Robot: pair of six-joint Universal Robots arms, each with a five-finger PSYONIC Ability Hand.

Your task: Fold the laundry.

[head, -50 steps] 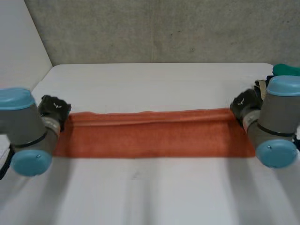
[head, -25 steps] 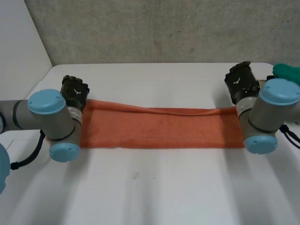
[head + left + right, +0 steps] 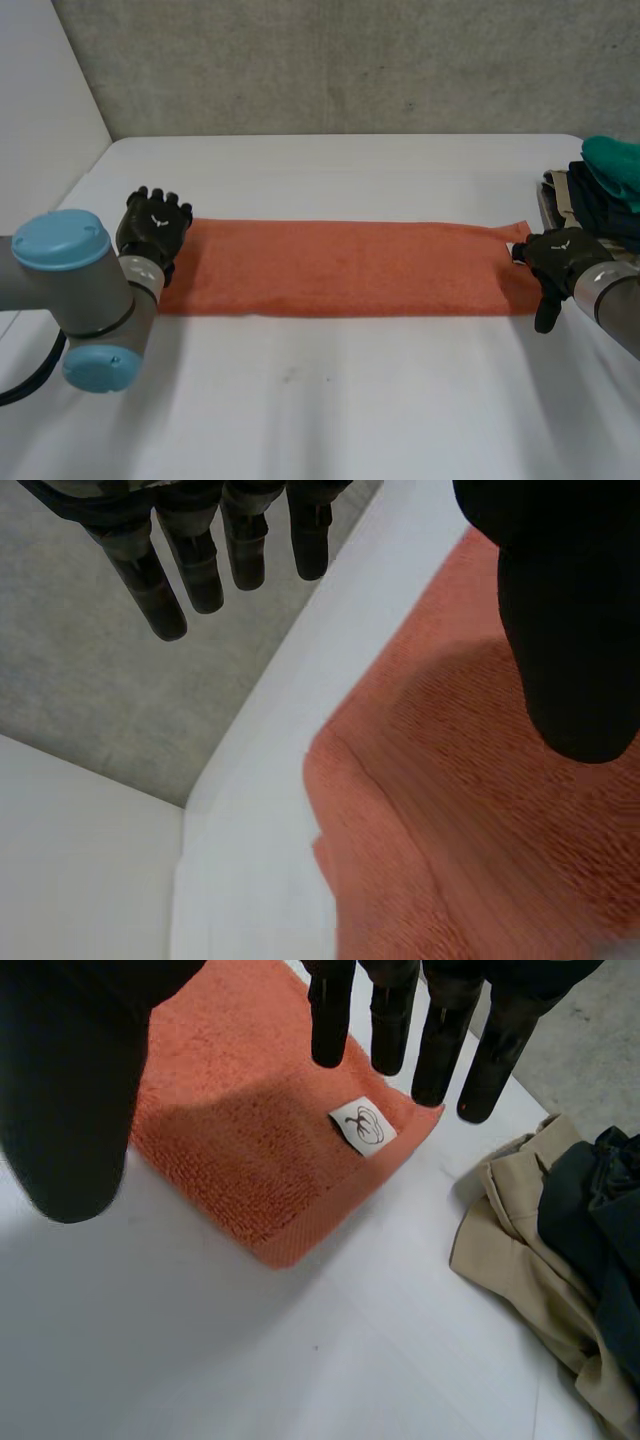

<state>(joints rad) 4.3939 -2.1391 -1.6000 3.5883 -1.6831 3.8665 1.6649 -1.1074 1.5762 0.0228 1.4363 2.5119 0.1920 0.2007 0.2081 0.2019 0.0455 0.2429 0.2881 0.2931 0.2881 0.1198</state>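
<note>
Presently, on the white table (image 3: 330,400):

- Orange towel (image 3: 340,265): lies flat as a long narrow strip across the middle of the table, reaching from one hand to the other. The left wrist view shows a layered edge at its left end. A small white label (image 3: 362,1126) with a dark mark sits on top near the far corner of its right end.
- Left hand (image 3: 152,228): at the towel's left end, over the short edge. It is open, the fingers (image 3: 200,560) straight and spread and the thumb apart from them, with nothing held. Its shadow falls on the cloth; the hand is above the cloth, not touching it.
- Right hand (image 3: 560,262): at the towel's right end, over the corner with the label. It is open too, with straight fingers (image 3: 330,1020) and the thumb wide apart, grasping nothing.
- Clothes pile: at the table's right edge, just beyond the right hand. It holds a beige garment (image 3: 520,1260), a dark blue garment (image 3: 600,1230) over it, and a green garment (image 3: 615,160) on top. The beige piece is near the towel's right corner but apart from it, with bare table between.
- Grey wall (image 3: 350,60): behind the table's far edge.
- White panel (image 3: 40,100): along the table's left side.
</note>
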